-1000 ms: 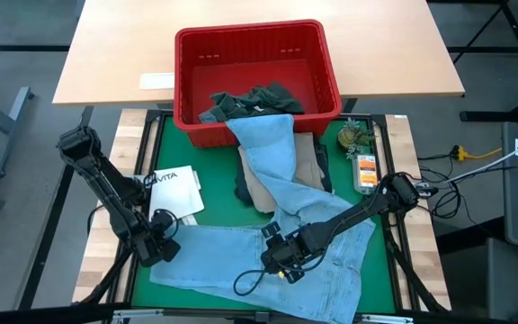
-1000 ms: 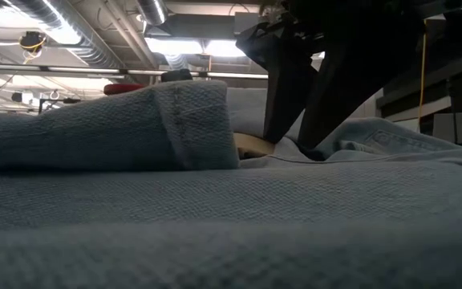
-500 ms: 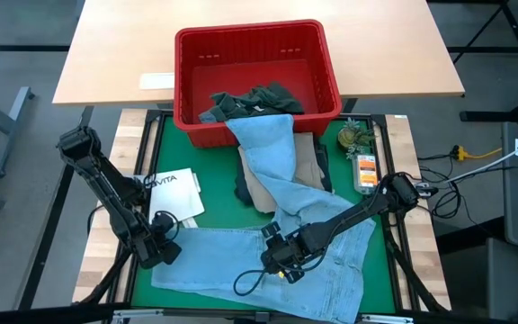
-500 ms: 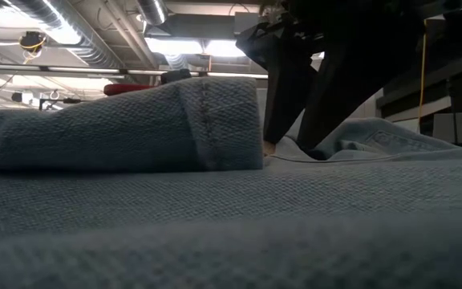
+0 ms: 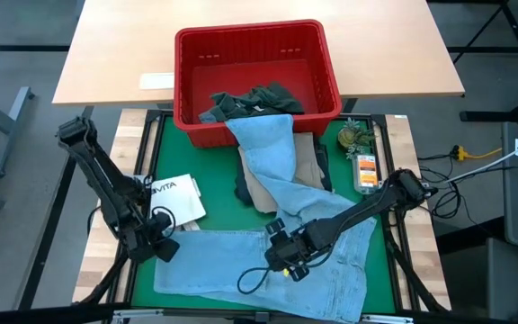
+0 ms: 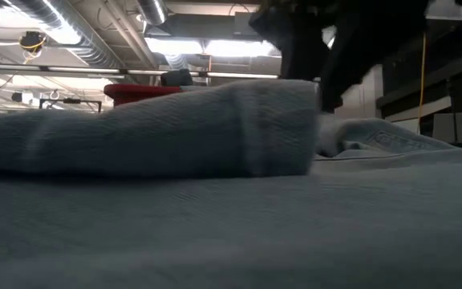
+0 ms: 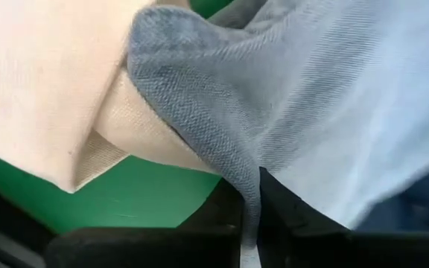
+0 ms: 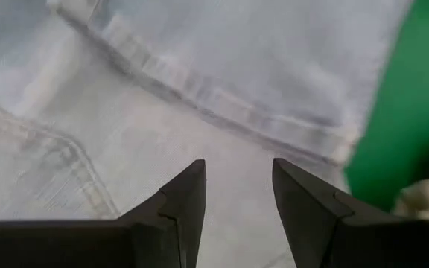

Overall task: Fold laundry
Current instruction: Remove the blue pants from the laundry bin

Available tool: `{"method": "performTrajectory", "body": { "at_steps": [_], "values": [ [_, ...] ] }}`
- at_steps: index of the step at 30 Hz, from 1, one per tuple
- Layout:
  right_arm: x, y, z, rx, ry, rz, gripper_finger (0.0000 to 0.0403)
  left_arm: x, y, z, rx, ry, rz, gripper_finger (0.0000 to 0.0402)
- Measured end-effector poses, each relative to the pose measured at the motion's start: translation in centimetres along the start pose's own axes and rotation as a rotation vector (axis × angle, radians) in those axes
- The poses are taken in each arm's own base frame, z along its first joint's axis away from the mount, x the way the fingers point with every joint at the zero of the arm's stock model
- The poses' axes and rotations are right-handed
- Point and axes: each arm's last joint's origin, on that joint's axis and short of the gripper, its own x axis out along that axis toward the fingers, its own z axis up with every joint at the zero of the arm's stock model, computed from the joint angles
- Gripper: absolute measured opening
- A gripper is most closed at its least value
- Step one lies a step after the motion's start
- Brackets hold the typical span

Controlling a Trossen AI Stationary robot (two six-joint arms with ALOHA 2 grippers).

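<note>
While the large pale blue denim jeans (image 5: 268, 265) lie spread on the green desk (image 5: 218, 193), the left end effector (image 5: 163, 245), closed on their edge, should lift slowly; the right end effector (image 5: 288, 261), open, hovers above mid-cloth.

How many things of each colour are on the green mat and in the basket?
Red: 1, the basket
Light blue: 1, the jeans
Beige: 1, a cloth under the jeans
Dark green-grey: 1, a cloth in the basket
White: 1, the bag
Orange: 1, a small packet
Dark blue: 1, a cloth under the jeans
Green: 1, a small plant
Total: 8
</note>
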Motion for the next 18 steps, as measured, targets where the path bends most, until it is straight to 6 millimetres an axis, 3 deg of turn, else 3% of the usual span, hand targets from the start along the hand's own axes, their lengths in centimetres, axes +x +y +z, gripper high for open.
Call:
{"method": "performTrajectory", "body": {
  "at_steps": [7,11,18],
  "values": [
    [-2.4,-0.4,-0.1,0.005,-0.031,-0.014,0.0156,-2.1,-1.1,0.1,-0.015,-0.007,-0.254,0.0008],
    [-2.8,-0.4,-0.4,0.001,-0.004,-0.011,0.0156,-3.1,-2.1,-0.1,0.033,-0.023,-0.416,0.0009],
    [-2.8,-0.3,-0.8,-0.003,0.039,-0.007,0.0156,-3.2,-2.2,0.0,0.054,-0.041,-0.439,0.0009]
  ]
}}
